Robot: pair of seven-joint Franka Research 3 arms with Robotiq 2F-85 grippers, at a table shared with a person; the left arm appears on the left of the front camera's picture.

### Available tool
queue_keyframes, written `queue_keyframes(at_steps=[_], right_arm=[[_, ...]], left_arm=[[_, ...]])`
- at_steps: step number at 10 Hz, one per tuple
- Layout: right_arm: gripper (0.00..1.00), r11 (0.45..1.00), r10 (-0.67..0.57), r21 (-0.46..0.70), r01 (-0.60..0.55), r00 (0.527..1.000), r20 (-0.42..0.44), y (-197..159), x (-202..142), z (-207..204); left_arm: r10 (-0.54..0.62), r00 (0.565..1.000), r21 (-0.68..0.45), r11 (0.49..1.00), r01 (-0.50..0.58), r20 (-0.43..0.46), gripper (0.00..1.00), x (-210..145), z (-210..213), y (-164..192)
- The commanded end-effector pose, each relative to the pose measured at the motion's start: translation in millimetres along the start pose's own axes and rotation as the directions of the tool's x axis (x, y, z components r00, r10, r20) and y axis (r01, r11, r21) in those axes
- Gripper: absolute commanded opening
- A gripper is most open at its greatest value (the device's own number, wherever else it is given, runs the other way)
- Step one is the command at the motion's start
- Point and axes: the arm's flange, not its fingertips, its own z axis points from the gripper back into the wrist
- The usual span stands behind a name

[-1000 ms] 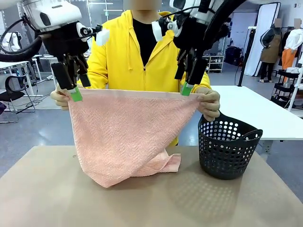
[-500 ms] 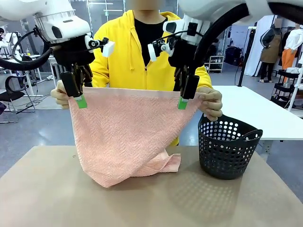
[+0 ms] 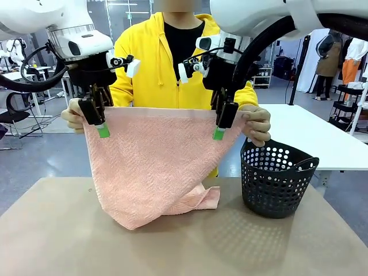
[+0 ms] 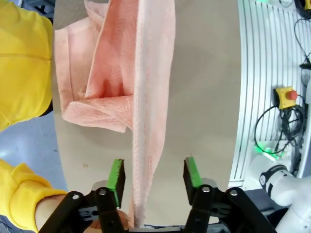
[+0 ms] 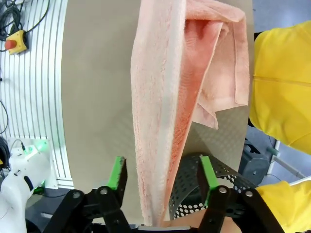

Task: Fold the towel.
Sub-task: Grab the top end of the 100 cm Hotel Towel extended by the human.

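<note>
A: "Two jaws-spread grippers, left gripper (image 4: 154, 175) and right gripper (image 5: 163, 174), straddle the top hem of the salmon-pink terry towel (image 3: 155, 167)?"

B: "Yes, pinching nothing. It hangs beside the dark perforated plastic basket (image 3: 276, 190); clamp deep, near corners."

One towel (image 3: 155, 167), just the one. One basket (image 3: 276, 181), and one tan table (image 3: 69, 241). Grippers, count two: left gripper (image 3: 102, 130), right gripper (image 3: 218, 133). Green pads (image 4: 116, 175) come two to a gripper, so that's four. One person (image 3: 144, 69) in yellow, and two hands up: the person's right hand (image 3: 73, 115), the person's left hand (image 3: 257, 123).
</note>
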Motion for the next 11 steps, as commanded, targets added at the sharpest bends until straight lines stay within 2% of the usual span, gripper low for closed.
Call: queue_keyframes(at_steps=[1,2,3,4,5,11], right_arm=[[0.0,1.0,-0.024,-0.021,0.023,1.0,-0.012,4,1,-4],[0.0,0.999,-0.026,-0.022,0.026,1.0,-0.013,3,0,-5],[0.12,0.999,-0.028,-0.023,0.027,1.0,-0.013,4,-1,-4],[0.02,0.999,-0.032,-0.022,0.031,0.999,-0.013,4,-1,-5],[0.0,0.999,-0.032,-0.022,0.031,0.999,-0.014,4,-2,-5],[0.0,0.999,-0.029,-0.016,0.029,1.0,0.003,8,-2,-11]], left_arm=[[0.029,1.0,-0.018,0.999,-0.029,0.007,0.0,1,-5,-1],[0.031,1.0,-0.016,0.999,-0.031,0.006,0.0,1,-5,-1],[0.035,0.999,-0.015,0.999,-0.035,0.006,0.03,0,-3,-1],[0.036,0.999,-0.014,0.999,-0.036,0.008,0.0,0,-3,-2],[0.036,0.999,-0.012,0.999,-0.036,0.008,0.0,0,-3,-2],[0.067,0.997,0.003,0.998,-0.067,0.028,0.0,-11,-2,-10]])
